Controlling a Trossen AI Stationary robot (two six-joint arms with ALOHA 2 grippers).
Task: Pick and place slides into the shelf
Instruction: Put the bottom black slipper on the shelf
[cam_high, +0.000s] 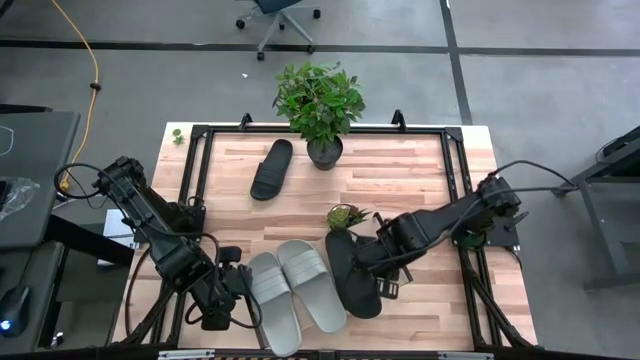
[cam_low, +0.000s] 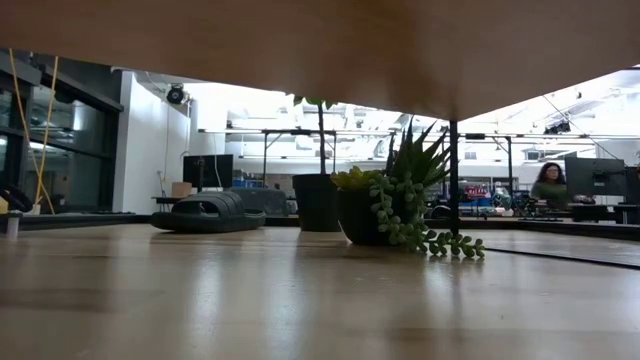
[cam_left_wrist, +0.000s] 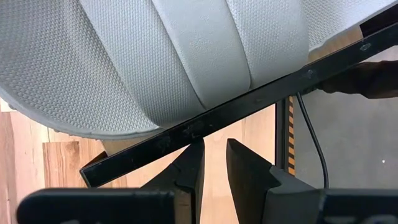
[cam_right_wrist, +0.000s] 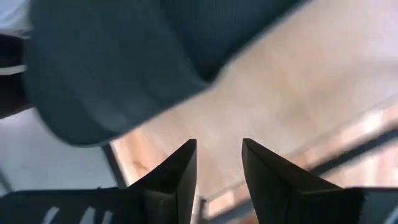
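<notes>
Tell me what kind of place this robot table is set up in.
Most likely a robotics lab or open office workspace: a rolling office chair on a grey concrete floor, a person seated among computer monitors behind the table, and glass partitions.

Left gripper (cam_high: 237, 290) low at the table's front-left, fingers (cam_left_wrist: 189, 168) narrowly parted; right gripper (cam_high: 352, 262) extended centre-front, fingers (cam_right_wrist: 180, 165) apart.

A leafy potted plant (cam_high: 319, 104) stands at the far edge of the slatted wooden surface (cam_high: 400, 175). Nearer the surface's middle sits a small succulent pot (cam_high: 346, 216). Beyond the plant, an office chair (cam_high: 277, 14) stands on grey floor (cam_high: 540, 90).
</notes>
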